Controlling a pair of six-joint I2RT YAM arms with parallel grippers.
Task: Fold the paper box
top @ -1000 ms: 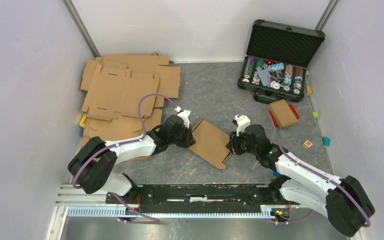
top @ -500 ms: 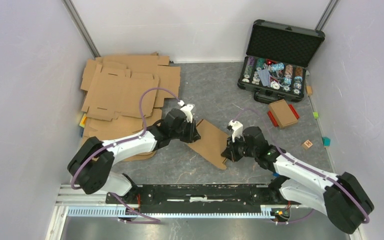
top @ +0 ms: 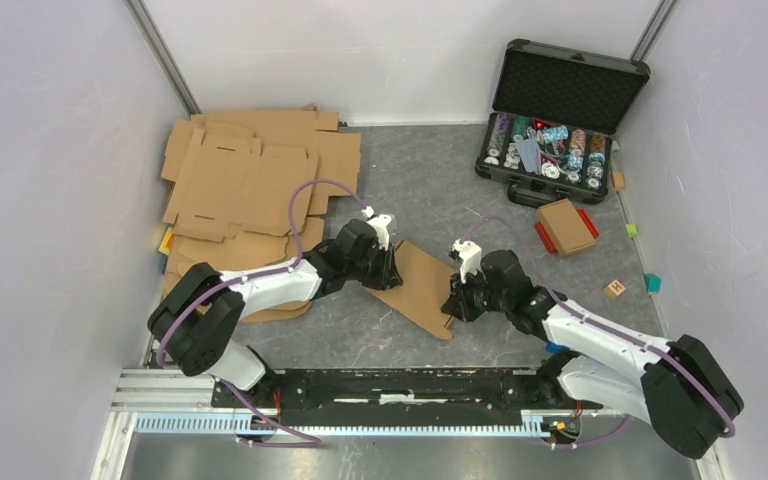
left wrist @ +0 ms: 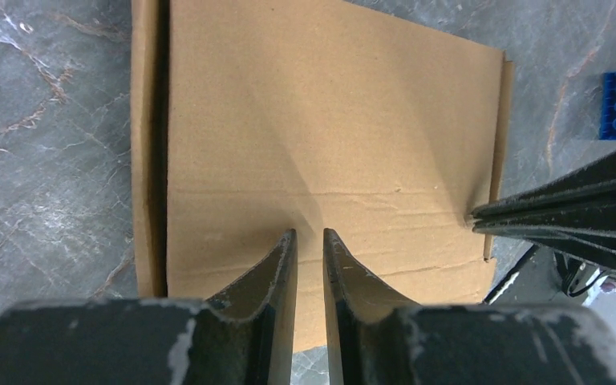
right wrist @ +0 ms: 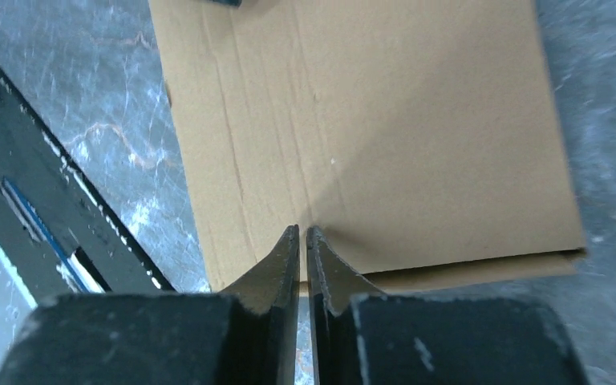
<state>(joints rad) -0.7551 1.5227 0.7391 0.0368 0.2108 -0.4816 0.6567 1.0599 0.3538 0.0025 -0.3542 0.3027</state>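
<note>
Overhead; wrists close, sharing paper box (top: 422, 288)

Bright, even, diffused light is seen in the top view, and only soft shadows are laid on the table (top: 410, 190). In the left wrist view a faint shadow is thrown across the paper box (left wrist: 329, 120) toward 11 o'clock, with the left gripper (left wrist: 309, 232) blurred at 6 o'clock. In the right wrist view the table is smeared soft at 3 o'clock, and pale glare is caught at 8 o'clock.

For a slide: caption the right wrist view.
Right gripper, nearly shut, tips down near the paper box edge on the grey table.
</note>
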